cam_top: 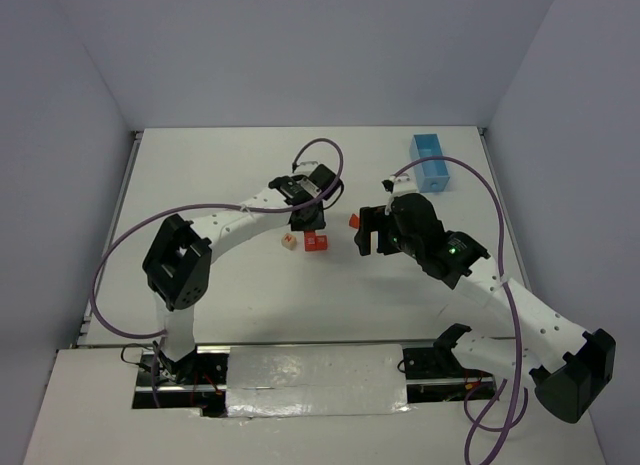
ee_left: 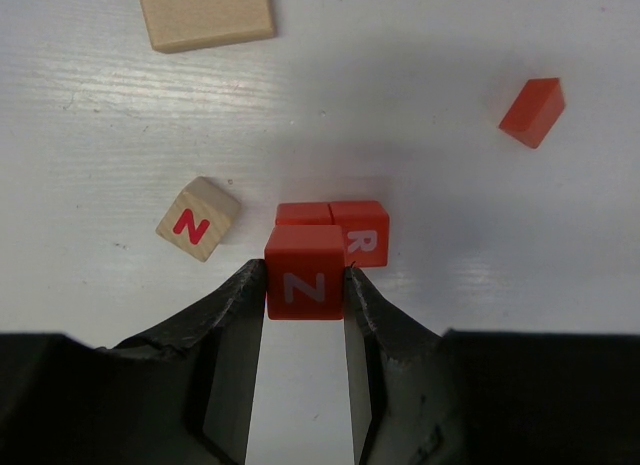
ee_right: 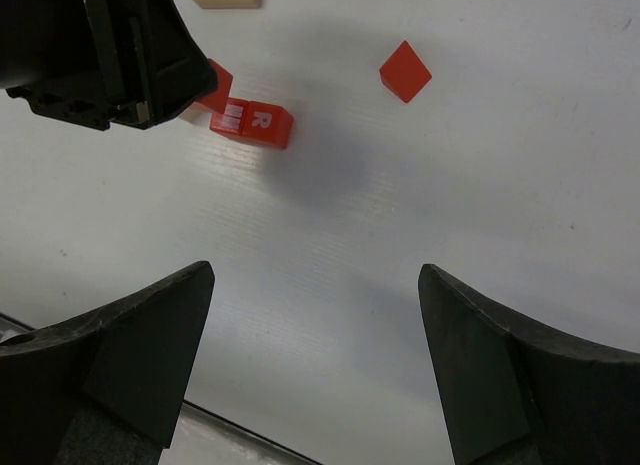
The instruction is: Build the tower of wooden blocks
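1. Left claw [ee_left: 304, 275]: part-closed, both pads pressed on opp. sides of the red wooden Z-marked cube [ee_left: 305, 268]. The cube is held square, letter face toward the wrist cam. It hangs clear above the white tabletop [ee_left: 470, 325].

2. Key relation: the row of 2 red wooden cubes [ee_left: 335, 225] (1 marked R) lies straight ahead of the claw tips, just beyond the held cube and approx. touching it in the wrist view. The 2 cubes touch side by side. The row's long axis runs across the claw's line of reach. Judgement: next move = short advance fwd, set down centred over the seam. Left arm is nearer and carries the part.

3. Right claw [ee_right: 315, 285]: wide open, holding nothing. It hovers over bare tabletop to the right of the row, near but apart.

4. Loose parts:
- pale tan wooden cube w/ red N [ee_left: 198, 218]: just left of the row, turned at an angle, not touching.
- flat pale tan wooden block [ee_left: 205, 15]: further ahead, left.
- red wooden roof-shaped block [ee_left: 532, 111]: well apart, ahead-right, closer to the right arm.

5. Container: light-blue rectangular tray [cam_top: 430, 161] at the far right of the tabletop, well apart from all blocks. No block shows in it from overhead; it is small in view.
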{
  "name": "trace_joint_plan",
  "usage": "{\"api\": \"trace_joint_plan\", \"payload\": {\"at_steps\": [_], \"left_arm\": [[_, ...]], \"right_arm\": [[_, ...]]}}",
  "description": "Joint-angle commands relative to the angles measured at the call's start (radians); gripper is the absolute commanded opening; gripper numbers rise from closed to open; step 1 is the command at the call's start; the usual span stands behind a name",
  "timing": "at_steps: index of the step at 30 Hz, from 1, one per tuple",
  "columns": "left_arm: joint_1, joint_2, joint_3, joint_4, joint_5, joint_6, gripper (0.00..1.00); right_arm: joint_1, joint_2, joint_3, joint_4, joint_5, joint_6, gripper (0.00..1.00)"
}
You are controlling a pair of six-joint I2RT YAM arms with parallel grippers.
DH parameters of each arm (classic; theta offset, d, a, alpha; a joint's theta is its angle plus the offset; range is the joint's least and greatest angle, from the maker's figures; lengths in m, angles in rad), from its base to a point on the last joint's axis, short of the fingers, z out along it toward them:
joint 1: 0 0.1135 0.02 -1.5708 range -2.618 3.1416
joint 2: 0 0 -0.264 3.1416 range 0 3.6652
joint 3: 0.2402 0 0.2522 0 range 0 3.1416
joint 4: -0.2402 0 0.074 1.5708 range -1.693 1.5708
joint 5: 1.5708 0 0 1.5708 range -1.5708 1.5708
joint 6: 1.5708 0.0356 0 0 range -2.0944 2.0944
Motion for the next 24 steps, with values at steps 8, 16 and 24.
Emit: {"api": "trace_joint_plan", "payload": {"at_steps": [8, 16, 24], "left_arm": [[-0.014, 0.003, -0.056, 0.022, -0.023, -0.035, 0.02], [-0.019, 0.011, -0.067, 0.047, -0.02, -0.029, 0.08], [-0.019, 0.031, -0.042, 0.042, -0.026, -0.021, 0.09]], "right_arm": [[-0.001, -0.019, -0.007, 0.021, 0.01, 0.004, 0.9], [-0.001, -0.022, -0.01, 0.023, 0.006, 0.002, 0.9], [0.001, -0.026, -0.013, 0.026, -0.002, 0.002, 0.9]]}}
